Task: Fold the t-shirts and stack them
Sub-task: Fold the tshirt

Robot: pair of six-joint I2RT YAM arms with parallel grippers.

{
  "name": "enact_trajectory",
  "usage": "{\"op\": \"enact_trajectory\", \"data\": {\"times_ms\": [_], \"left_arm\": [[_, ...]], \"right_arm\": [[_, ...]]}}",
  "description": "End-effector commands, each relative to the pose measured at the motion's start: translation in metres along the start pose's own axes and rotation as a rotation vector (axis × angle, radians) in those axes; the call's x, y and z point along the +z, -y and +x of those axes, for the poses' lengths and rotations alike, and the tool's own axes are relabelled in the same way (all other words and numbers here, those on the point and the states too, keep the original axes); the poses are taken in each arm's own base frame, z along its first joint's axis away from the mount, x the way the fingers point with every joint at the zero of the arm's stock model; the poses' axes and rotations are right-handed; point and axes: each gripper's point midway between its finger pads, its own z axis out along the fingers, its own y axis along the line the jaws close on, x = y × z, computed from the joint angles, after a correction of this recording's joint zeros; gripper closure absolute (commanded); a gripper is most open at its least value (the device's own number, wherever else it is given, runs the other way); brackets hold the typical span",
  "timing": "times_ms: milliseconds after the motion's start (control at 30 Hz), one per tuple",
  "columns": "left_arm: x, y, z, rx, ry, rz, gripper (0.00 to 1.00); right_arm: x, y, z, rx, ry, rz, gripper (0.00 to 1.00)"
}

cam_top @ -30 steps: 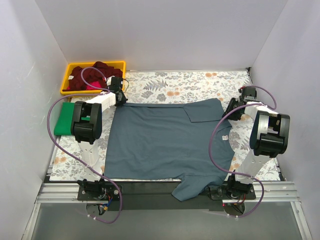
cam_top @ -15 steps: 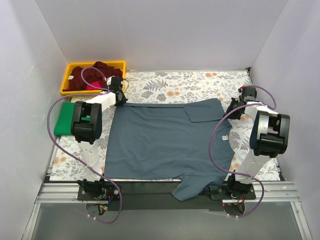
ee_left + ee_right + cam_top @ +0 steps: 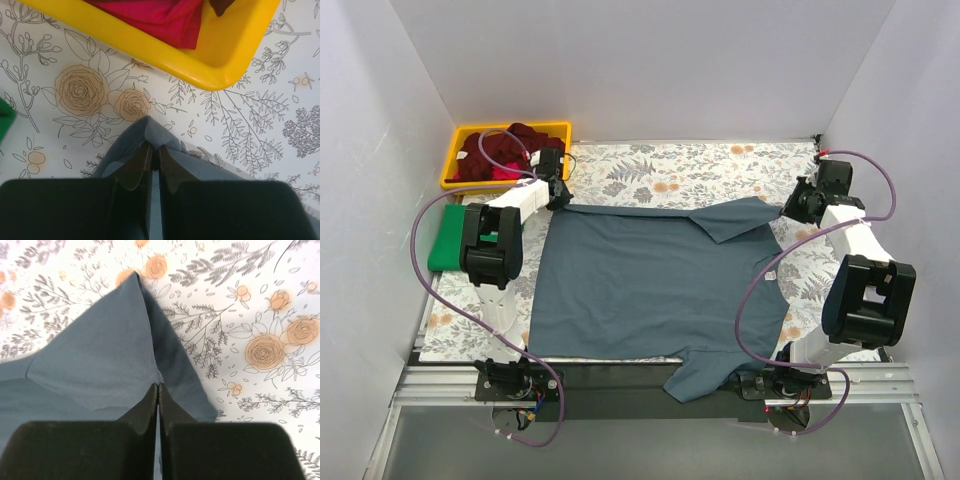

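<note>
While our left arm [image 3: 515,205] stretches toward eleven o'clock, the left pincer [image 3: 155,152] pinches the slate-blue t-shirt [image 3: 650,280] spread across the counter [image 3: 720,165]. At two o'clock our right pincer [image 3: 158,389] pinches its far corner. The white tag [image 3: 770,275] on its right edge is too small to read.
</note>
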Motion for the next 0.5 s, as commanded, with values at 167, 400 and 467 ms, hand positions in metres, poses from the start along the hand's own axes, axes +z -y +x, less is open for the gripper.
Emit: {"op": "enact_trajectory", "data": {"times_ms": [167, 400, 467], "left_arm": [[-0.03, 0.006, -0.049, -0.091, 0.082, 0.058, 0.88], [-0.024, 0.019, -0.047, -0.134, 0.069, 0.136, 0.61], [-0.024, 0.022, -0.047, -0.14, 0.065, 0.148, 0.61]], "right_arm": [[-0.026, -0.017, -0.039, -0.024, 0.095, -0.03, 0.99], [-0.013, -0.018, -0.03, -0.021, 0.053, -0.049, 0.99], [-0.011, -0.018, -0.028, -0.025, 0.049, -0.052, 0.99]]}}
